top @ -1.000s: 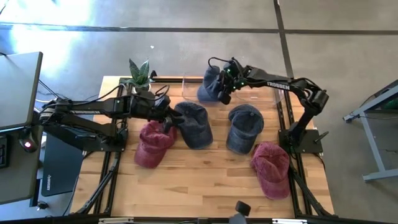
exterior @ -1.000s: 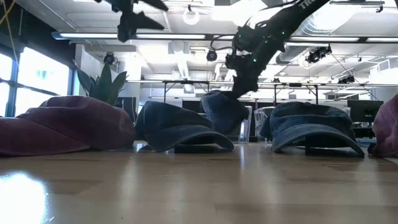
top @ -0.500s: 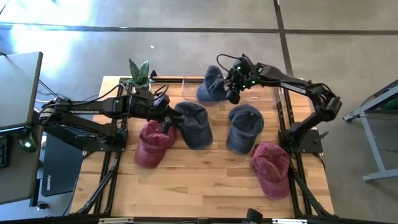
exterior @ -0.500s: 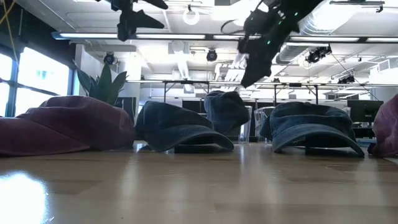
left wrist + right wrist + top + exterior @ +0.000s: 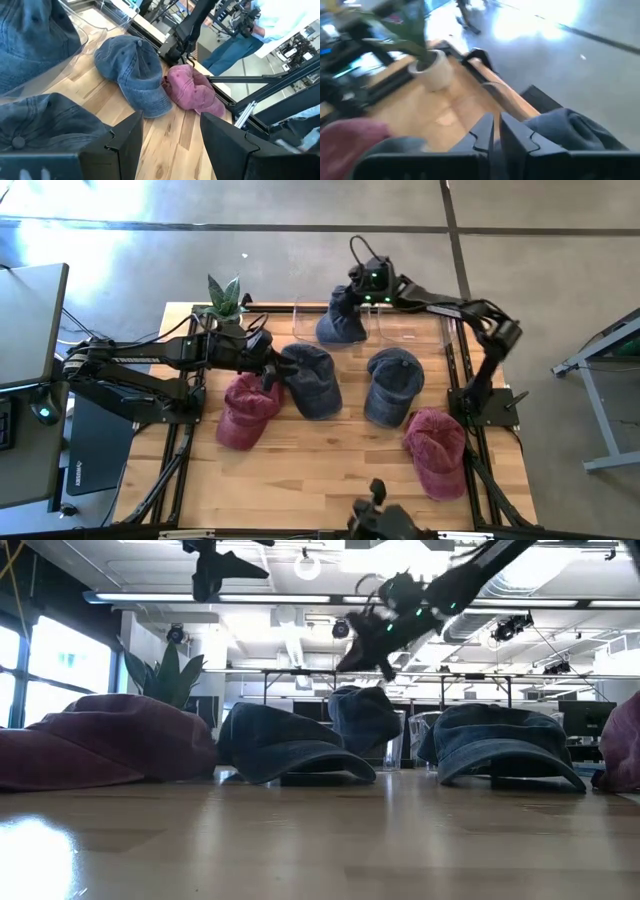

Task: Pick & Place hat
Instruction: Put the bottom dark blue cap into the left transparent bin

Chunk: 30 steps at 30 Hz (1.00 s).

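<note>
Several caps lie crown up on the wooden table. One blue cap sits in the left one of two clear bins at the far edge. My right gripper hovers above that cap, shut and clear of it. My left gripper is open. It hangs over the left edge of another blue cap, beside a maroon cap, and touches neither.
A third blue cap and a second maroon cap lie toward the right. A potted plant stands at the far left corner. Bare wood spans the near side. A person stands beyond the table in the left wrist view.
My right gripper let go of the blue cap, which had hung tilted from it over the bin and now rests there on its own. The gripper then rose and swung toward the far-left, tipping more level.
</note>
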Motion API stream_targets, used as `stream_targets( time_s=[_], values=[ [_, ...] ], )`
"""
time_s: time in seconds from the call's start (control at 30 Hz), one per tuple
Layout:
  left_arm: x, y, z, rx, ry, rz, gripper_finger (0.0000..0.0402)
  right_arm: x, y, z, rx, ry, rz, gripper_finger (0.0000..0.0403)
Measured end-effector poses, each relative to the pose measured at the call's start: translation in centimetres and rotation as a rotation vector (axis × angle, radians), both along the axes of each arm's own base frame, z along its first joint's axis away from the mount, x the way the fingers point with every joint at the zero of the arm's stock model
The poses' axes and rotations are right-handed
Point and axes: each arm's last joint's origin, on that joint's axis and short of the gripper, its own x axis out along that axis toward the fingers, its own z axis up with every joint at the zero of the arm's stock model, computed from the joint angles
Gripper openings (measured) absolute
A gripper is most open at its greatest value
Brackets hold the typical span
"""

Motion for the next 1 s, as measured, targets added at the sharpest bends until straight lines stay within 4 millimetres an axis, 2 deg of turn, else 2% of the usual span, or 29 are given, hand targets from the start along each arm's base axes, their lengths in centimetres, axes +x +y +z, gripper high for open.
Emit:
stream_targets(
  time_s=[0.13,0.2,0.43,0.57,0.67,0.73,0.9,1.0],
  values=[
    [0.0,0.1,0.0,-0.027,-0.002,0.034,0.0192,1.2,-1.7,-1.3,0.051,0.065,-0.036,0.0005],
    [0.0,0.1,0.0,-0.034,-0.003,0.037,0.0192,1.2,-2.0,-1.5,0.100,0.174,-0.059,0.0005],
    [0.0,0.1,0.0,-0.053,-0.005,0.046,0.0192,-0.5,-1.0,-0.3,0.178,0.565,-0.048,0.0004],
    [0.0,0.1,0.0,-0.053,-0.004,0.046,0.0192,-1.5,-0.3,-1.5,0.250,0.663,0.013,0.0002],
    [0.4,0.1,-0.3,-0.053,0.010,0.047,0.0192,-1.8,0.1,-2.7,0.281,0.682,0.055,0.0003],
    [0.4,0.1,-0.4,-0.054,0.017,0.043,0.0192,-1.9,0.2,-2.6,0.287,0.685,0.063,0.0002],
    [0.7,0.1,-0.7,-0.059,0.031,0.026,0.0192,-2.1,0.6,1.0,0.241,0.503,0.160,0.0003],
    [0.8,0.1,-0.7,-0.063,0.023,0.016,0.0192,-1.3,-0.1,2.6,0.141,0.369,0.111,0.0001]
  ],
)
